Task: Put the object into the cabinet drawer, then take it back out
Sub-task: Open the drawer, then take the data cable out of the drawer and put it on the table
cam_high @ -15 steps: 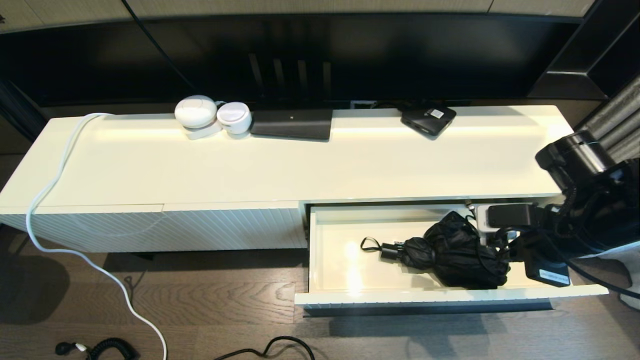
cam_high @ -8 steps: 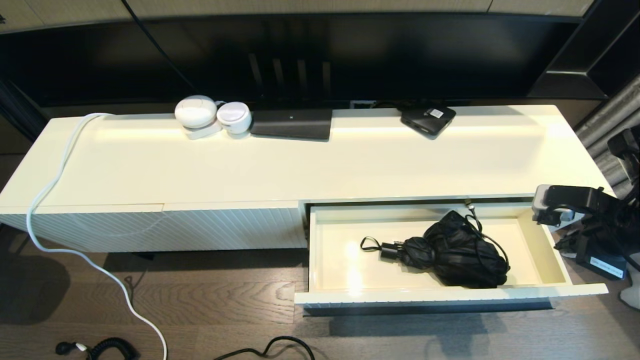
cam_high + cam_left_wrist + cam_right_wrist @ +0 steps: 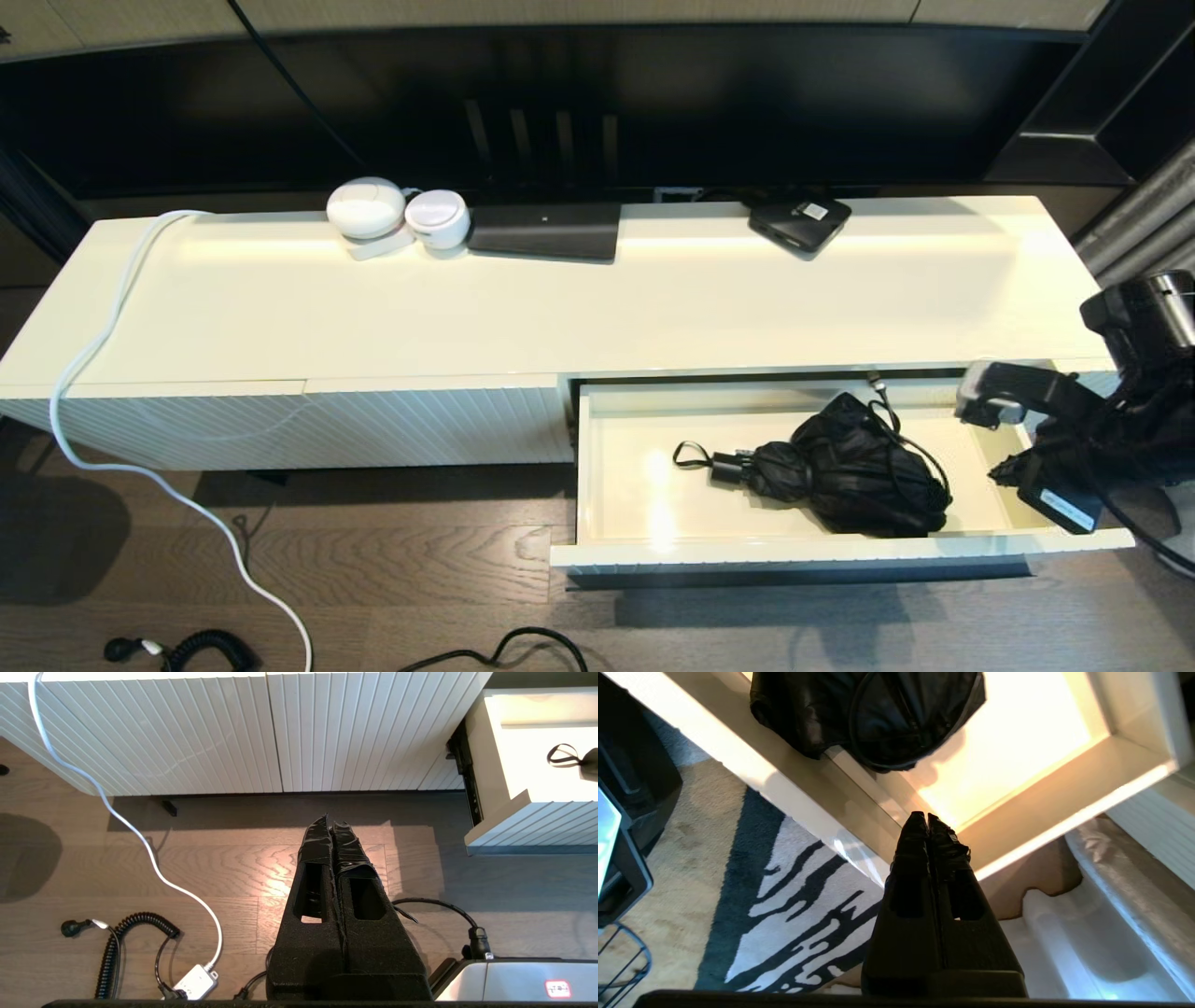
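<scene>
You see folded black umbrella (image 3: pixel 845 471) lying inside open cabinet drawer (image 3: pixel 822 553); right gripper (image 3: pixel 928 820) (fingers pressed together, empty) over drawer's right end; left gripper (image 3: pixel 331 823) likewise closed.

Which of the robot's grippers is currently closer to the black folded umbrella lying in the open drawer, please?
The right. The right gripper hovers shut over the drawer's right front corner, just past the umbrella. The left gripper hangs shut over the floor, left of the drawer.

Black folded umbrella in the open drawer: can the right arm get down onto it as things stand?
Probably yes. The cabinet drawer is pulled out, and nothing covers the umbrella. The right gripper is at the drawer's right end, but its fingers are shut and must open first.
</scene>
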`<state>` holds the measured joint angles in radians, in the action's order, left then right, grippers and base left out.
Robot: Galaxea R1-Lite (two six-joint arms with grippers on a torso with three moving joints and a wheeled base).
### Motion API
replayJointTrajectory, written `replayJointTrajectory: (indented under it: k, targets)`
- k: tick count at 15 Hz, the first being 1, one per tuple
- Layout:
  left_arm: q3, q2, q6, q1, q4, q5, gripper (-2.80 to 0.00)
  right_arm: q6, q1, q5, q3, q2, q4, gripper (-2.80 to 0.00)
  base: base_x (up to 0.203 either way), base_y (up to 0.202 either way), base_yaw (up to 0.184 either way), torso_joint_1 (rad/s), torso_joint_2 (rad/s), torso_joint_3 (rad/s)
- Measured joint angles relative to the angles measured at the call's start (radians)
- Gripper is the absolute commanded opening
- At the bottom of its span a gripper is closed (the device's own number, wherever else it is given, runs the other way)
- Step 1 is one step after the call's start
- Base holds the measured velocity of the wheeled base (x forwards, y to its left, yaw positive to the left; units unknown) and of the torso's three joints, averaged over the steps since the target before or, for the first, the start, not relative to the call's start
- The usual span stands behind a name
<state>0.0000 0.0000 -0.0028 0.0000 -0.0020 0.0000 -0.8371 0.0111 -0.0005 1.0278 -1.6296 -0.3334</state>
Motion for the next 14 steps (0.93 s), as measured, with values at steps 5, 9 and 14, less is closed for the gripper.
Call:
replayJointTrajectory:
  k: [5,9,14]
  targets:
    - [0.0,0.0,0.0,0.0,-0.001,0.0,-2.8,0.024,-0.004,0.02,0.112,-0.137,0.002,-2.8,0.0,0.0,0.0,0.0,0.0,0.0]
    - [0.0,0.0,0.0,0.0,-0.001,0.0,-2.8,0.098,-0.005,0.02,0.173,-0.2,0.005,0.0,0.0,0.0,0.0,0.0,0.0,0.0]
    - [0.0,0.0,0.0,0.0,-0.001,0.0,-2.8,0.144,-0.016,0.036,0.183,-0.211,0.054,0.0,0.0,0.0,0.0,0.0,0.0,0.0]
